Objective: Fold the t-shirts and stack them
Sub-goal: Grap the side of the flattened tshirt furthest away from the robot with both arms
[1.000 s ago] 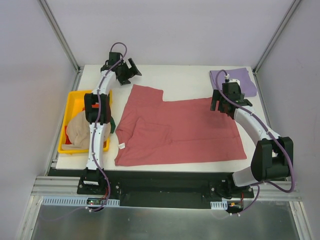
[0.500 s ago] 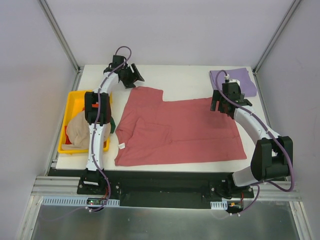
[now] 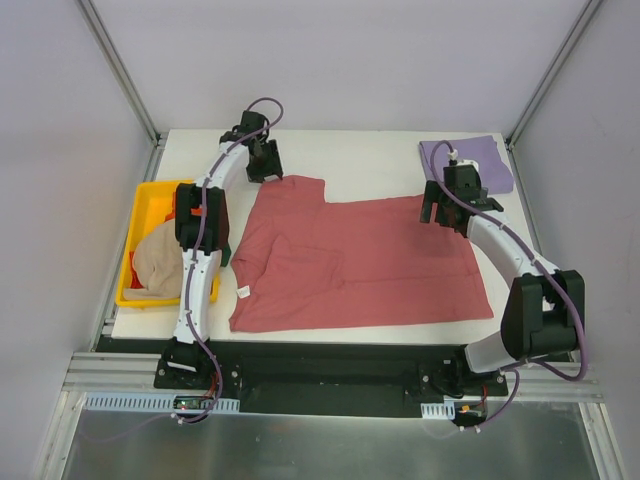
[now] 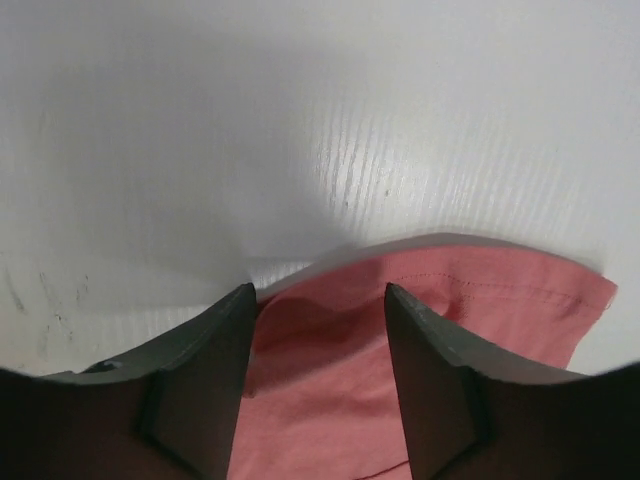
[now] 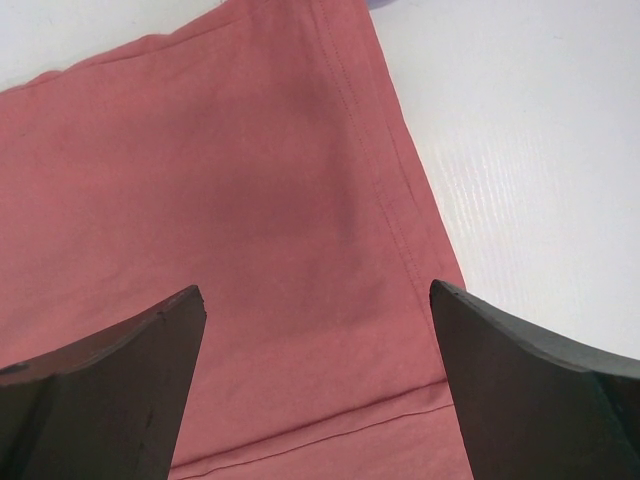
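Observation:
The dusty red t-shirt (image 3: 350, 260) lies spread flat on the white table. My left gripper (image 3: 266, 170) is open at its far left sleeve; in the left wrist view the sleeve's edge (image 4: 420, 300) lies between the fingers (image 4: 210, 380). My right gripper (image 3: 434, 213) is open above the shirt's far right corner, and the hem (image 5: 380, 200) shows between its fingers (image 5: 520, 390). A folded lavender purple t-shirt (image 3: 470, 160) lies at the far right corner. A beige t-shirt (image 3: 160, 262) is bunched in the yellow bin, with orange (image 3: 178, 207) and dark green (image 3: 226, 250) cloth beside it.
The yellow bin (image 3: 134, 240) stands at the table's left edge. Metal frame posts rise at the far corners. The table's near edge runs just below the shirt's lower hem.
My left gripper has moved toward the near side and down onto the red shirt's sleeve. The right arm has not moved.

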